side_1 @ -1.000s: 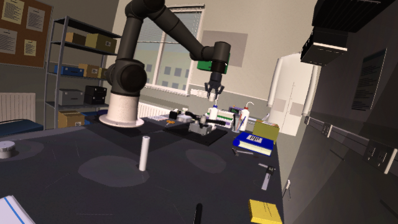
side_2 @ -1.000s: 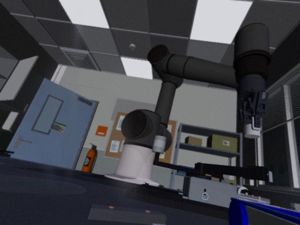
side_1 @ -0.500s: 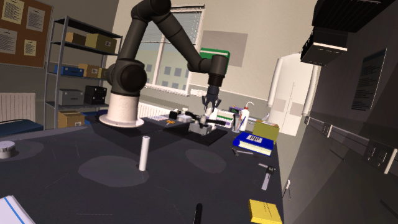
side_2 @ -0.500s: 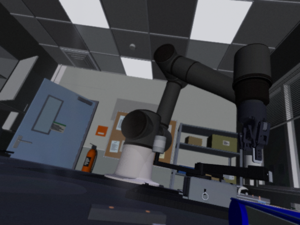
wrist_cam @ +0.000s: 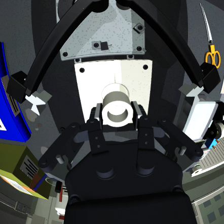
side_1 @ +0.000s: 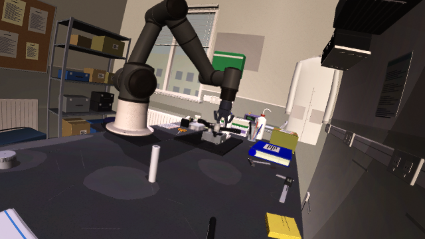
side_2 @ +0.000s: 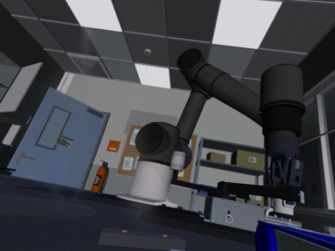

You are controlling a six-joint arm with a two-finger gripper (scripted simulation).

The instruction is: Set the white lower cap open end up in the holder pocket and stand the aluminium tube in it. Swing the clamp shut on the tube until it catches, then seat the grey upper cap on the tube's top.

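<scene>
The holder pocket is hidden under the white lower cap (wrist_cam: 117,111), which I hold in my closed gripper (wrist_cam: 117,114) with its open end up. The cap (side_2: 282,206) sits low on the white holder block (wrist_cam: 114,83) at the far middle of the bench. The black clamp arms (wrist_cam: 45,60) stand swung wide on either side. The aluminium tube (side_1: 154,163) stands upright, alone, on the near bench, well left of the holder (side_1: 214,135). I cannot pick out the grey upper cap.
Behind the holder are a window, a radiator and a wash bottle (side_1: 262,125). A blue book (side_1: 270,152) and an olive box (side_1: 284,138) lie to the right. Orange scissors (wrist_cam: 212,54) lie beside the fixture. A yellow pad (side_1: 282,226) lies at the front right.
</scene>
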